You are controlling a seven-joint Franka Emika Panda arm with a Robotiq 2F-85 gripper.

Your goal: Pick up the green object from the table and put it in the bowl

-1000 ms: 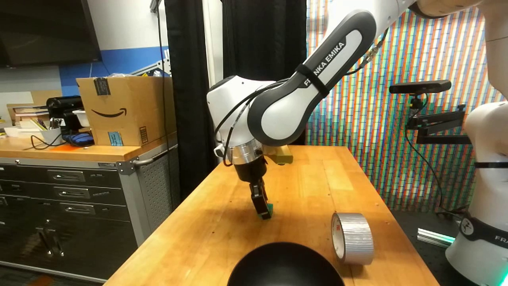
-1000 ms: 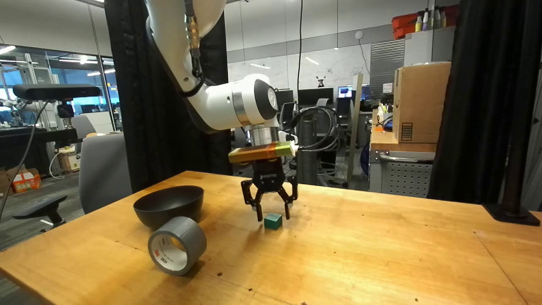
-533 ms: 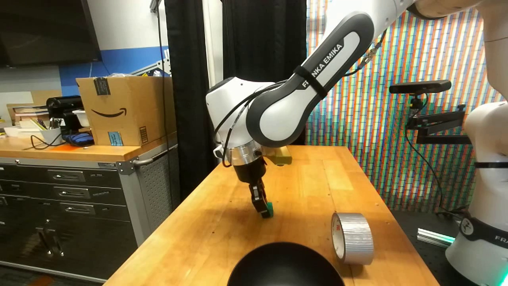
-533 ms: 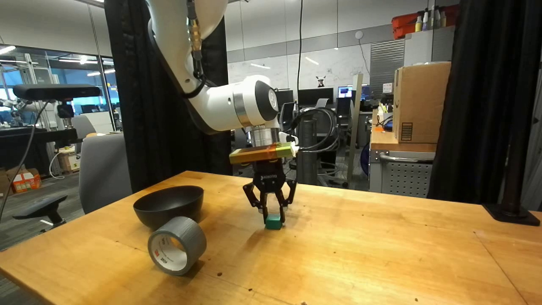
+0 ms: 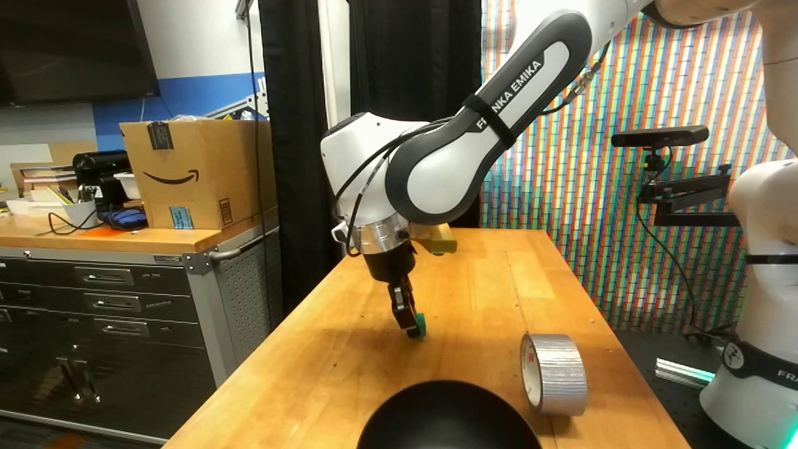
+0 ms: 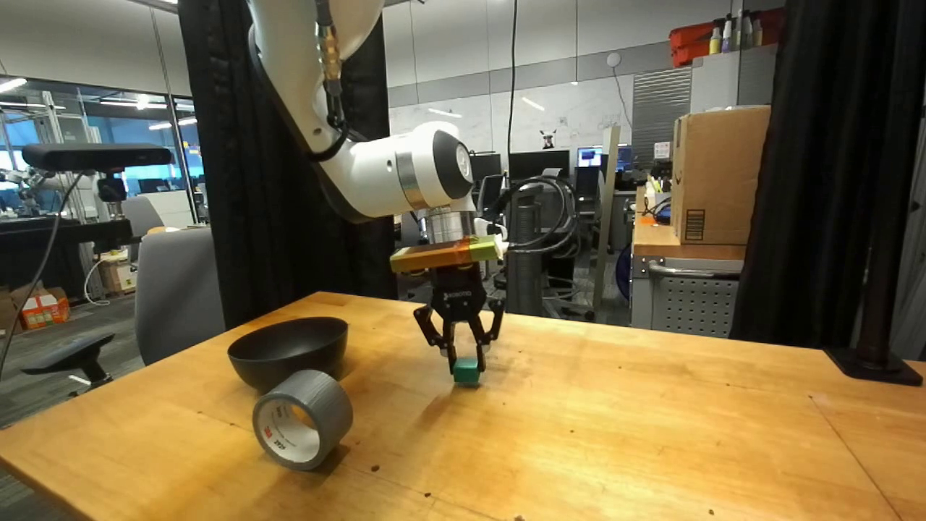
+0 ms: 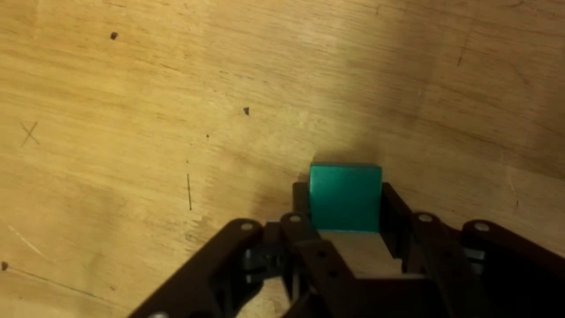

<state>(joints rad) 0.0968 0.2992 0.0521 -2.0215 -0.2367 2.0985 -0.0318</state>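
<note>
The green object (image 7: 345,198), a small block, is pinched between the two black fingers of my gripper (image 6: 466,366), which is shut on its sides. Seen in an exterior view, the green object (image 6: 466,372) hangs just above the table (image 6: 615,434), a light-brown wooden top. From the opposite angle my gripper (image 5: 414,329) partly hides the green object (image 5: 421,325). The black bowl (image 6: 253,369) stands upright on the table, apart from my gripper. Its dark inside (image 5: 449,418) shows at the bottom of an exterior view, cut off by the frame edge.
A silver-grey tape roll (image 6: 307,420) lies on its side beside the bowl; the same roll (image 5: 558,374) shows in both exterior views. A black stand base (image 6: 872,365) sits at a table edge. A workbench with a cardboard box (image 5: 199,174) stands away from the table.
The fingers have come together on the green object, from standing apart around it. Since then, my gripper and the green object have risen slightly off the table. Bowl and tape roll have stayed put.
</note>
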